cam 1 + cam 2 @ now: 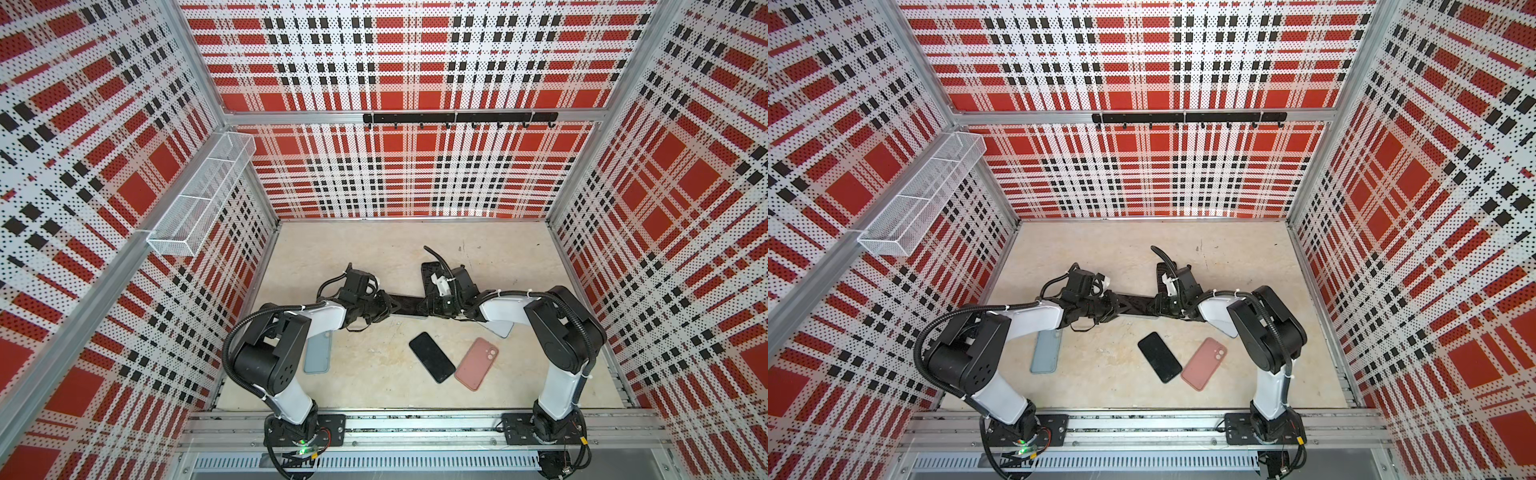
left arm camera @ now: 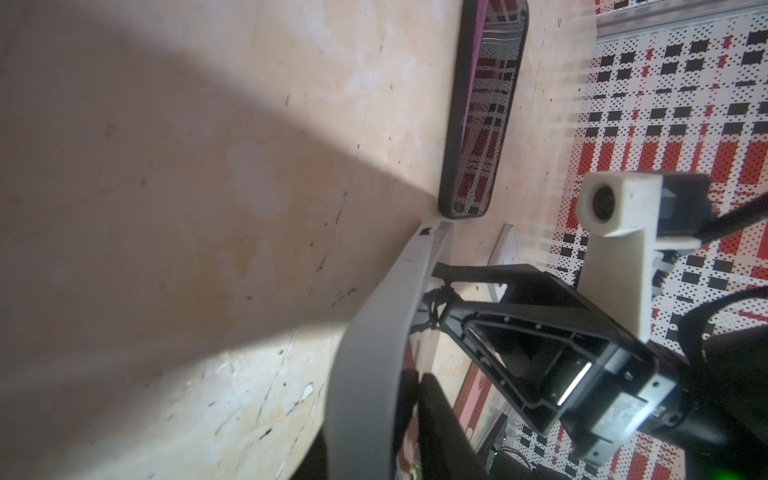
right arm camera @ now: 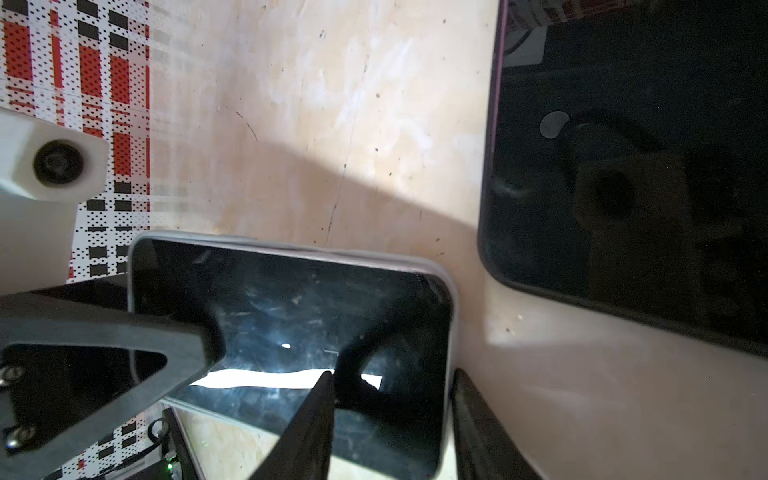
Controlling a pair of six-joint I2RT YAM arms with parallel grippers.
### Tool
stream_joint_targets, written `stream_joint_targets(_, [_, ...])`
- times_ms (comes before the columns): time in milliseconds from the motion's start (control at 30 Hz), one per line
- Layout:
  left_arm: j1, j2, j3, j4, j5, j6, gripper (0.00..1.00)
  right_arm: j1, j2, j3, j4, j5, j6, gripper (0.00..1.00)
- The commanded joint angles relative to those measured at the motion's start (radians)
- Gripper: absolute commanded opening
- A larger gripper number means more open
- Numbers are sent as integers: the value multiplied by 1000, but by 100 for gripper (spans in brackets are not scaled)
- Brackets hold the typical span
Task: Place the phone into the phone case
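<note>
A phone with a black screen (image 3: 291,316) sits inside a grey phone case (image 2: 374,332), whose rim runs round the screen's visible edges. In both top views it shows as a dark slab (image 1: 409,302) (image 1: 1136,302) spanning between my two grippers at mid-table. My left gripper (image 1: 388,307) (image 1: 1115,307) (image 2: 399,415) is shut on one end, with the case back and screen pinched between its jaws. My right gripper (image 1: 428,307) (image 1: 1156,305) (image 3: 392,374) is at the other end with its jaws part open. One finger lies over the screen and the other stands outside the case rim.
A bare black phone (image 1: 432,356) and a pink case (image 1: 476,363) lie near the front. A light blue case (image 1: 318,353) lies under the left arm and a pale one (image 1: 500,330) under the right arm. Another dark phone (image 1: 428,272) (image 3: 623,166) (image 2: 486,112) lies just beyond the grippers.
</note>
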Motion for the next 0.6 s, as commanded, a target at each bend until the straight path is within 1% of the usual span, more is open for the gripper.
stream_joint_targets(0, [-29,5,14,129,49,-29,22,26,53,-13,-19,-43,-5,41])
stream_joint_targets(133, [-35,6,12,150,48,-37,18,26,51,-13,-19,-43,-1,41])
stream_joint_targets(233, [-35,4,9,156,50,-41,10,27,37,-12,-24,-36,-2,42])
stream_joint_targets(400, [-31,-13,-5,160,53,-45,0,23,-19,-15,-48,5,-14,49])
stream_joint_targets(567, [-12,-48,-17,161,82,-46,0,-20,-160,-54,-64,40,-29,57])
